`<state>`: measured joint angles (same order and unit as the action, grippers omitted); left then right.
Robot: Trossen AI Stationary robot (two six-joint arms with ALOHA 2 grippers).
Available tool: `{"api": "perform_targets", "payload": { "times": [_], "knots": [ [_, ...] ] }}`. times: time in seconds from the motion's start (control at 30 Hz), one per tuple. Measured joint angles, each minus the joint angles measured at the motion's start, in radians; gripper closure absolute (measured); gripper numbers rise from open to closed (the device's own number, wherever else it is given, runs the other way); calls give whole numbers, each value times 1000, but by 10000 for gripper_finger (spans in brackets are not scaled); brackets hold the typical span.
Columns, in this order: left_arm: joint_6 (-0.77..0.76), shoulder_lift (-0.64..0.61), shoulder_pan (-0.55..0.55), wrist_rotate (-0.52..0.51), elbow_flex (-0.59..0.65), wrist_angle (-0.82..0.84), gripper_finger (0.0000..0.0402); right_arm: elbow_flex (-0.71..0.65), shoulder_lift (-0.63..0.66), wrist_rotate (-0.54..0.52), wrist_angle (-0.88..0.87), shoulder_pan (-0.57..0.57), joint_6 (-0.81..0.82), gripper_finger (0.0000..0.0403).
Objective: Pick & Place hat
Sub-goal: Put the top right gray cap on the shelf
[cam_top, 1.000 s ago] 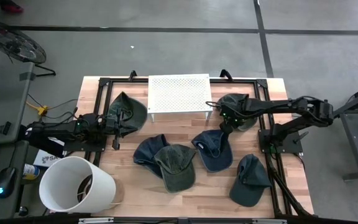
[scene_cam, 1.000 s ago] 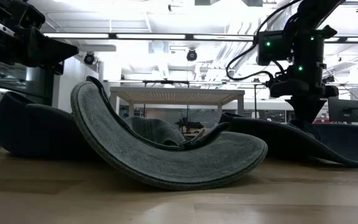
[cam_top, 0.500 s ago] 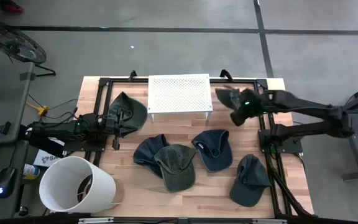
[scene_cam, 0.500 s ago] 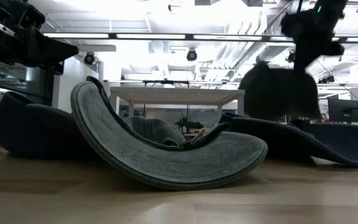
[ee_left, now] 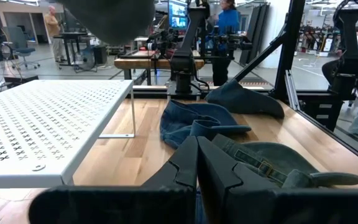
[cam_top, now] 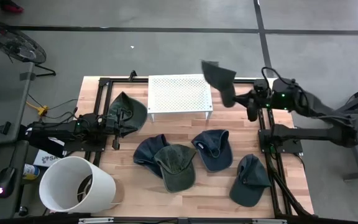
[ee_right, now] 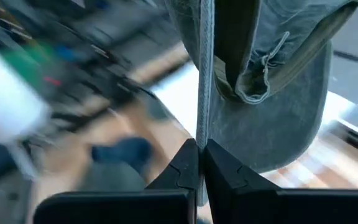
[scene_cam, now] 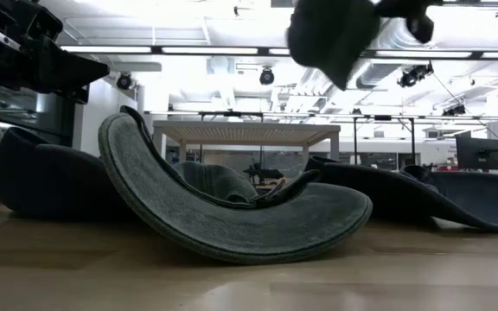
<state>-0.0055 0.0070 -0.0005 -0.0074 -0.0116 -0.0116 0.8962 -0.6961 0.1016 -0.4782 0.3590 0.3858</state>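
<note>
The right gripper point(cam_top: 240, 99) is up in the air at about 2 o'clock over the desk point(cam_top: 216, 186), its jaws clamped on a grey-green hat point(cam_top: 219, 81) that hangs above the right corner of the white perforated shelf point(cam_top: 179, 93). In the right wrist view the fabric is pinched between the two closed fingers point(ee_right: 188, 165).

Five more hats lie on the desk: an olive one point(cam_top: 126, 112) at 10 o'clock, a dark blue one point(cam_top: 148, 149) and an olive one point(cam_top: 176, 167) overlapping near the centre, a blue one point(cam_top: 213, 149) just right of them, and a green one point(cam_top: 248, 180) at 5 o'clock.

The left gripper point(cam_top: 114, 121) is held still in the air at 9 o'clock above the olive hat there, jaws shut and empty. One white bucket point(cam_top: 73, 183) stands at 7 o'clock.
</note>
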Motion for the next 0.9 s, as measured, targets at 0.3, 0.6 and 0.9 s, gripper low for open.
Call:
{"api": "perform_targets", "payload": {
  "times": [0.3,0.6,0.9],
  "knots": [
    [0,0,0,0,0,0,396,-373,-68,410,849,144,196,402],
    [0,0,0,0,0,0,396,-495,-309,609,1287,295,547,402],
    [0,0,0,0,0,0,396,-495,-511,679,1432,388,748,402]
  ]
}}
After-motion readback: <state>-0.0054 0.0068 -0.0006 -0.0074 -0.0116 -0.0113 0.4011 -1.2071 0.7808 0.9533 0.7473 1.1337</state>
